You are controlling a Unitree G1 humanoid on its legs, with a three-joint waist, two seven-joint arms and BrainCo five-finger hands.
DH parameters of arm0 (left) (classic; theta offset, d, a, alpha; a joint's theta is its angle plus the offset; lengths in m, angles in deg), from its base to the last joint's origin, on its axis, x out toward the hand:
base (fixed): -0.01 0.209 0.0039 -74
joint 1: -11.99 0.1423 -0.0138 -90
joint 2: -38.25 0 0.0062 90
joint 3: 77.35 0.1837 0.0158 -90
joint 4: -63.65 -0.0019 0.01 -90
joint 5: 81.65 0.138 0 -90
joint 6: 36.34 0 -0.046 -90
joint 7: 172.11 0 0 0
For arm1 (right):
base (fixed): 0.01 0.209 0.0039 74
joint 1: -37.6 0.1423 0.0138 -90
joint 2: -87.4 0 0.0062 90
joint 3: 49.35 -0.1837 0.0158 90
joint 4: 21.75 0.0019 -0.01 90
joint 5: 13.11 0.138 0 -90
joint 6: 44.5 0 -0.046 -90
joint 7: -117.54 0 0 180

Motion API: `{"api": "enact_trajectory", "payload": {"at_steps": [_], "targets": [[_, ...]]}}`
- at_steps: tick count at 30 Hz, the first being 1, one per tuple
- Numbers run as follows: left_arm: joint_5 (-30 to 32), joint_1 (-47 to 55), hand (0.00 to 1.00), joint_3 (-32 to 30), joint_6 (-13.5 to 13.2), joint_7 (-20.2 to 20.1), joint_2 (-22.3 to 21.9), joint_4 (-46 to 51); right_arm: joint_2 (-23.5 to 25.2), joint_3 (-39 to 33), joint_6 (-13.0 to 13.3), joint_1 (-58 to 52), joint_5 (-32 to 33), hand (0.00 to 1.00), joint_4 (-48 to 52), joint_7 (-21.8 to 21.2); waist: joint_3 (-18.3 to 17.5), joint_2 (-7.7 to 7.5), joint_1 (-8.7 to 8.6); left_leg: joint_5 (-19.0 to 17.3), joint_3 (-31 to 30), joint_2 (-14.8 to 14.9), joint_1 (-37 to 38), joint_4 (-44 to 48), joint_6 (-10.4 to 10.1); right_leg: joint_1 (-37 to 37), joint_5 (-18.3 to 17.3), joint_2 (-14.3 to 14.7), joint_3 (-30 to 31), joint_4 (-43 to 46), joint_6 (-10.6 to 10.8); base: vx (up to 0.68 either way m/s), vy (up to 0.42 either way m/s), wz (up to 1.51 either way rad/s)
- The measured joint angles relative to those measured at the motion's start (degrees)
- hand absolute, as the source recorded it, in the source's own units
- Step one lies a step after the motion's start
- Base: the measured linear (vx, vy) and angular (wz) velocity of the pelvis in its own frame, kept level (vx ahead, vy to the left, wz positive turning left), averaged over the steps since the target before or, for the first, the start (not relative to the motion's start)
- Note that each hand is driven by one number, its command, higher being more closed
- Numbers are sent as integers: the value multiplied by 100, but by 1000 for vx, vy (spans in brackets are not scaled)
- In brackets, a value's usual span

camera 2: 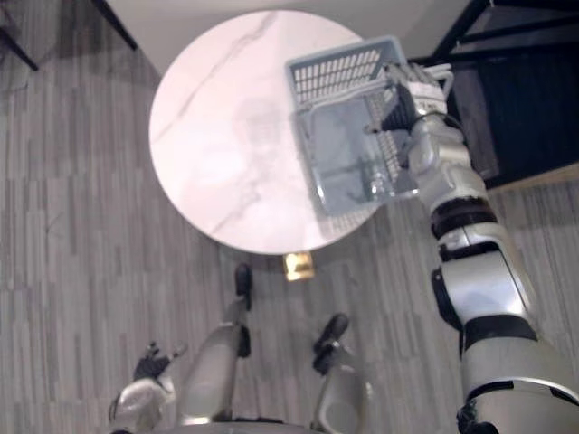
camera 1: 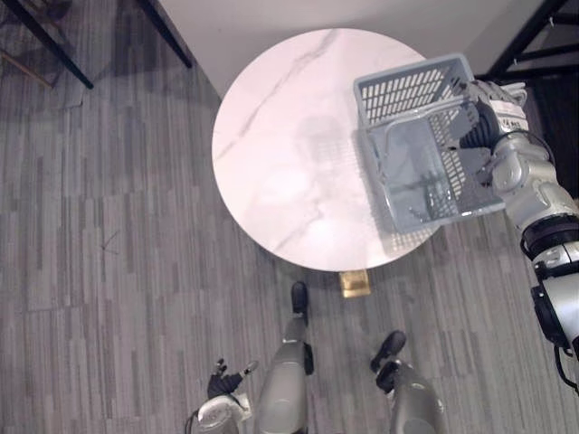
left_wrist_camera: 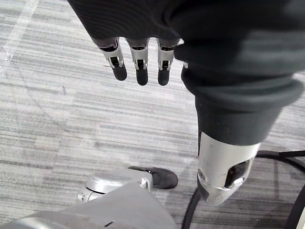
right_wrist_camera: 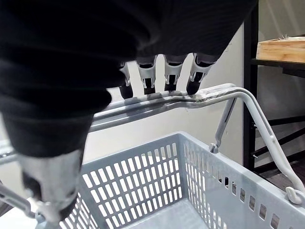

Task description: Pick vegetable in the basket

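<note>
At lower left the left hand [camera 1: 221, 382] hangs beside the robot, well apart from the work; its wrist view shows the fingers [left_wrist_camera: 139, 59] straight and relaxed over the floor, grasping nothing. At centre stands the round white table [camera 1: 280, 154], its marbled top bare on the side toward the left arm. At right the grey slatted basket [camera 1: 407, 89] is seen over the table's right edge; whether its underside touches the top cannot be told. The right hand [camera 1: 482, 125] is open at it: in the right wrist view the fingers [right_wrist_camera: 174, 72] are spread at the paired handles [right_wrist_camera: 200, 98], not yet closed on them. The visible part of the basket's floor is bare, and the marble beside it likewise. Judged from this, the task is at an early stage: the container is at the table's edge, not yet grasped, while finding a vegetable, taking it up (probably with the free left hand) and placing it inside are yet to be done.
</note>
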Motion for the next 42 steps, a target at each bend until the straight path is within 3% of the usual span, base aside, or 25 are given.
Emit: {"api": "enact_trajectory", "payload": {"at_steps": [14, 21, 28, 42], "targets": [[-3, -161, 0, -107, 2, 73, 5, 7, 9, -128, -61, 316, 62, 0, 68, -138, 0, -40, -3, 18, 1, 83, -16, 1, -30, 6, 0, 92, 7, -43, -1, 3, -36, -1], [-4, -169, 0, -109, 3, 87, 7, 13, 10, 291, 25, 316, 5, 0, 297, -234, -1, -139, 1, 16, 10, 82, -21, 10, -32, 5, 0, 103, 13, -66, -1, 7, -13, -1], [-5, -170, 0, -109, 1, 103, 13, 24, 11, 738, 164, 324, -525, 0, 265, -276, 3, -194, 52, 15, -36, 62, -71, -5, -33, -1, -1, 105, -34, -69, -1, 0, -13, 3], [-10, -169, 0, -100, -2, 145, 78, 46, 7, 432, 23, 738, -730, 0, -786, -203, 4, -194, 153, 69, -349, -42, -299, 5, -9, -12, -6, 44, -290, -72, 4, 9, -12, 11]]}}
